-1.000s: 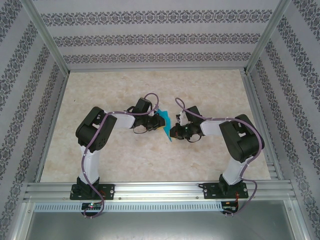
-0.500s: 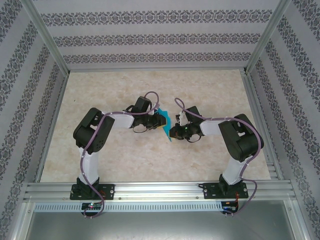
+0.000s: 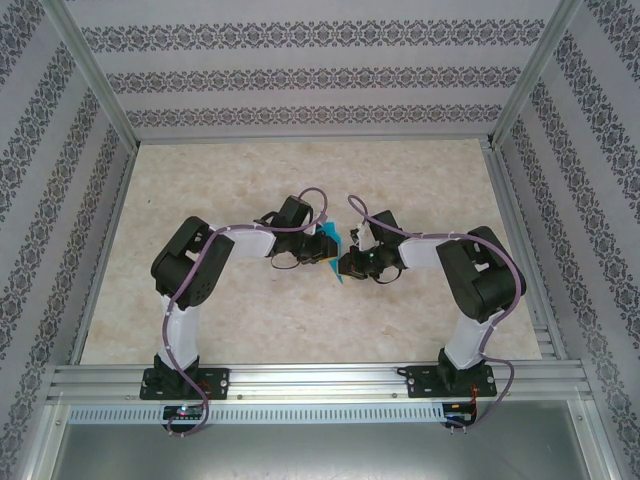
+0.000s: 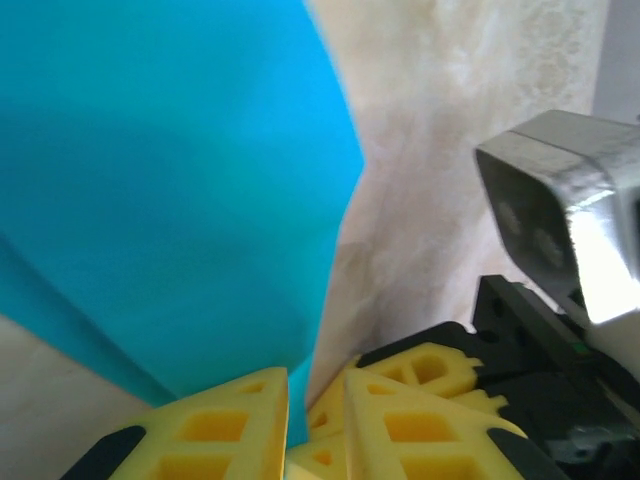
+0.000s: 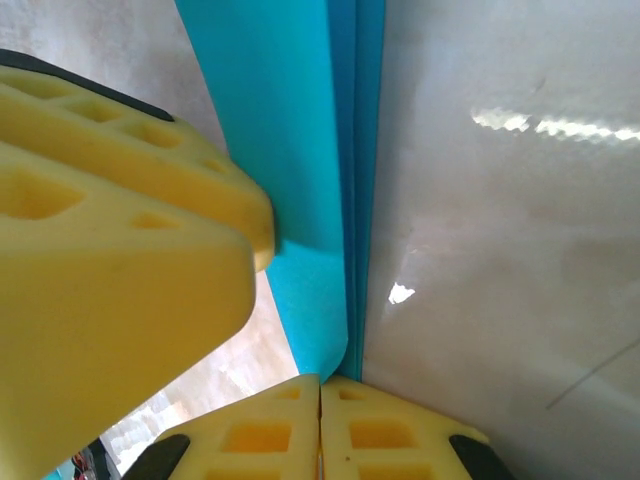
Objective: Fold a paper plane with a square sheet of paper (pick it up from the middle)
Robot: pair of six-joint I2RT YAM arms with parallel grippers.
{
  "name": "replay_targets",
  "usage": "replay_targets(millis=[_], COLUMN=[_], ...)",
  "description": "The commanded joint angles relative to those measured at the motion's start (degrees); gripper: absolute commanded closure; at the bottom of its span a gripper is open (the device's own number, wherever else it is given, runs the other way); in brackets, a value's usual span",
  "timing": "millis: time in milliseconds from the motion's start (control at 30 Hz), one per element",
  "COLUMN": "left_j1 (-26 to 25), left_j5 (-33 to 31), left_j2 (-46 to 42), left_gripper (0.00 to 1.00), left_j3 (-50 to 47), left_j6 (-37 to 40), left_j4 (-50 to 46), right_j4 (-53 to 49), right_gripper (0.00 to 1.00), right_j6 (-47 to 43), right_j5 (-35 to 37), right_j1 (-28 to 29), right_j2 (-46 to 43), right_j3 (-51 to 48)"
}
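Observation:
The teal-blue sheet of paper (image 3: pixel 334 240), folded into layers, is held up over the middle of the table between both grippers. My right gripper (image 3: pixel 346 263) is shut on its lower folded edge. In the right wrist view the pads (image 5: pixel 400 430) meet at the gripper's tip (image 5: pixel 320 385), where the layered paper (image 5: pixel 300 150) runs in. My left gripper (image 3: pixel 325 246) comes from the left. Its jaws (image 4: pixel 315 385) stand slightly apart with the paper (image 4: pixel 170 180) passing between them, against the left pad (image 4: pixel 220 420). The right gripper's yellow fingers (image 4: pixel 430 365) sit close behind.
The marbled tabletop (image 3: pixel 230 180) is bare around the arms. Aluminium frame rails (image 3: pixel 300 378) run along the near edge and sides, with patterned walls behind. The left gripper's yellow finger (image 5: pixel 100 250) crowds the left of the right wrist view.
The left gripper has shifted slightly right and nearer, closer to the right gripper, and its jaws have eased apart a little. Less of the paper shows from above. The right arm has barely moved.

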Motion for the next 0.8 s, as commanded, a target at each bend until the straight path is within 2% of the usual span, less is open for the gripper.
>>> replay_targets(millis=[0, 300, 567, 767], left_j1=[-0.54, -0.59, -0.55, -0.59], left_j5=[-3.3, -7.07, -7.29, -7.35], left_j2=[1.57, 2.57, 4.09, 4.14], left_gripper=[0.78, 0.78, 0.8, 0.82], left_j3=[1.42, 1.63, 2.25, 2.31], left_j6=[1.44, 0.35, -0.88, -1.04], left_j4=[-5.88, -9.41, -10.22, -10.13], right_j4=[-3.43, -4.75, -5.75, -5.99], right_gripper=[0.91, 0.89, 0.82, 0.86], right_j6=[-2.26, -2.79, -1.8, -1.32], right_j5=[3.76, 4.34, 5.37, 6.78], right_j1=[0.67, 0.42, 1.0, 2.7], right_j2=[2.7, 1.85, -6.73, -10.4], right_j3=[0.09, 0.81, -0.42, -0.75])
